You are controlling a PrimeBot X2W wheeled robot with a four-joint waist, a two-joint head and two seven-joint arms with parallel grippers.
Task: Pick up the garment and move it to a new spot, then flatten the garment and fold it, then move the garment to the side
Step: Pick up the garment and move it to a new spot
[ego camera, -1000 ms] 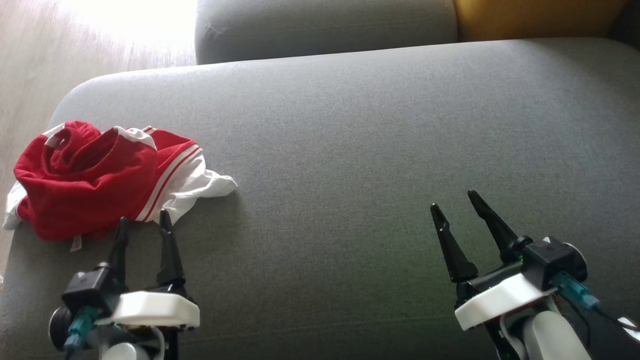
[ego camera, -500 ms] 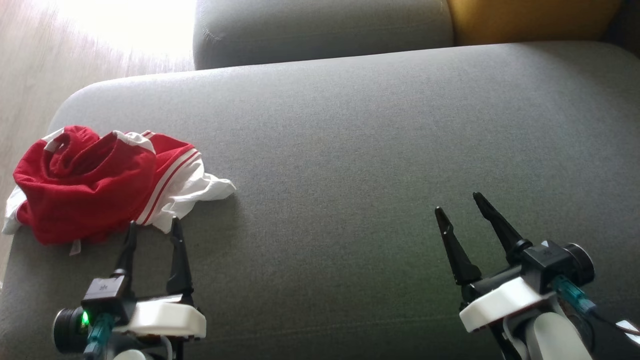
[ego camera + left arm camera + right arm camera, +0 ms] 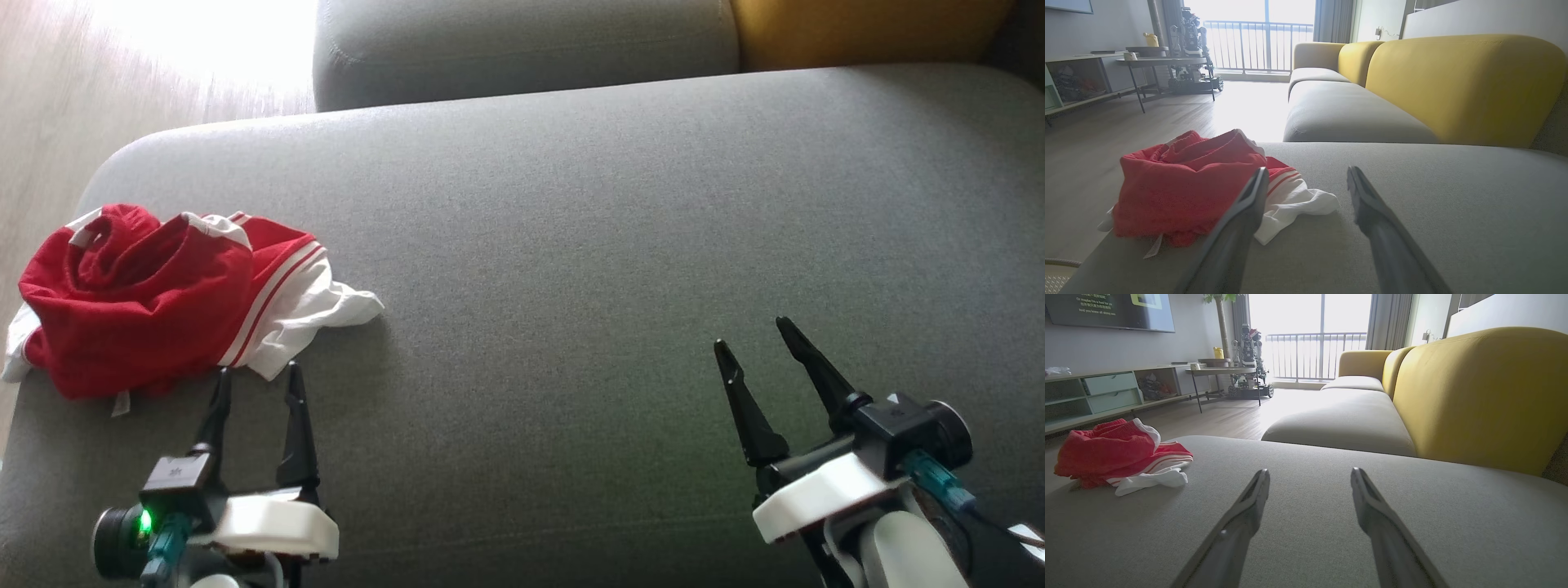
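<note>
Drawn back a little, the left gripper (image 3: 259, 369) gaped just short of the crumpled red-and-white garment (image 3: 139, 310) at the left end of the sofa seat (image 3: 571, 245) (right gripper (image 3: 751, 331) idle, agape); better to reach deeper and pinch a thick fold.

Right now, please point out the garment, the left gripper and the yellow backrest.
garment (image 3: 131, 318): head view, on its red middle.
left gripper (image 3: 257, 369): head view, midway between its fingertips.
yellow backrest (image 3: 1478, 396): right wrist view, its front face.
</note>
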